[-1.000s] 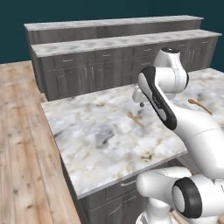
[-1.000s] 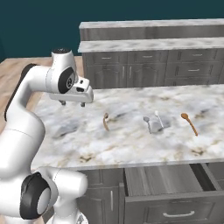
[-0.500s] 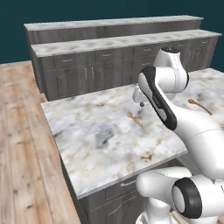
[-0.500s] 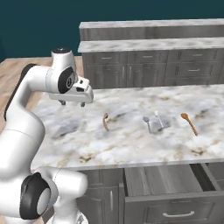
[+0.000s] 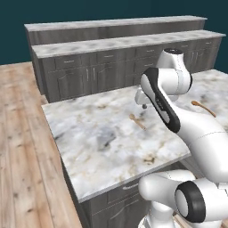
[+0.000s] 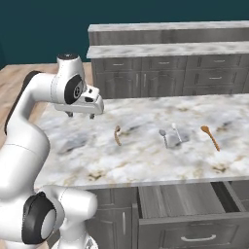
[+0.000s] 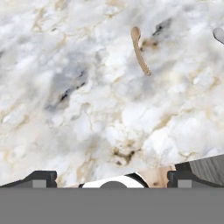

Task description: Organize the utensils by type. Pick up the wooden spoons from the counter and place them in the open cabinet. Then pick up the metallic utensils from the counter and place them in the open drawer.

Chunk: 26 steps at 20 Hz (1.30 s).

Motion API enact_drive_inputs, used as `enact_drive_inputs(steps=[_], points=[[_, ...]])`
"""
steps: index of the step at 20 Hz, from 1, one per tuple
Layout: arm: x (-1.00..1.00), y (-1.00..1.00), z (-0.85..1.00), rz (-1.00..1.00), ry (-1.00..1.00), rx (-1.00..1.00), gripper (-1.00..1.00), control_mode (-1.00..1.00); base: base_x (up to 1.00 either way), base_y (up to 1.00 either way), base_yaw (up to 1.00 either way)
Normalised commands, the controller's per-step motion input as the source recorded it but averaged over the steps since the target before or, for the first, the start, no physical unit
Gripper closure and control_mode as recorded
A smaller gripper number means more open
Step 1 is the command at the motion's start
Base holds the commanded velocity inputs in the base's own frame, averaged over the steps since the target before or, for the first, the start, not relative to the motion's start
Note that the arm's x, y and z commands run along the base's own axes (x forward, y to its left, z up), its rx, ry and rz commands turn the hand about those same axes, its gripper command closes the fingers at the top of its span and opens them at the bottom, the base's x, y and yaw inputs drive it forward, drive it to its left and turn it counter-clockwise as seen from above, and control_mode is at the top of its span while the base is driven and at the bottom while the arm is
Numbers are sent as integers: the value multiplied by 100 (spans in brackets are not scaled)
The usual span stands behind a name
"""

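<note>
- nothing has shifted over the last second: the white arm's end effector (image 6: 80, 115) keeps hovering above the white-grey marble surface (image 6: 146, 160), fingers spread wide and empty, so no utensil has been picked up yet.
- a slim tan wooden spoon with a curved handle (image 7: 140, 50) lies ahead of the fingers, and looks like the nearest pick.
- a darker orange-brown wooden spoon (image 6: 210, 137) lies further right, well apart.
- small shiny silver metal utensils (image 6: 169, 137) rest between the two spoons.
- the wide grey wood-grain drawer (image 6: 185, 202) stands pulled out below.
</note>
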Motion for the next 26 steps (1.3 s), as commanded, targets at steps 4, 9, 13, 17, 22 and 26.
enact_drive_inputs(steps=[4,9,13,17,22,26], points=[[24,-10,-5,0,9,0,-100,-100,1,0,0],[56,-27,-13,0,18,0,-100,-100,0,0,0],[50,-33,-17,0,12,-1,-100,-100,0,0,0],[45,-20,-23,0,0,-3,-100,-100,0,0,0],[31,-7,-45,3,0,-15,-100,-100,0,0,0],[25,-4,-48,6,-2,-18,-100,-100,0,0,0]])
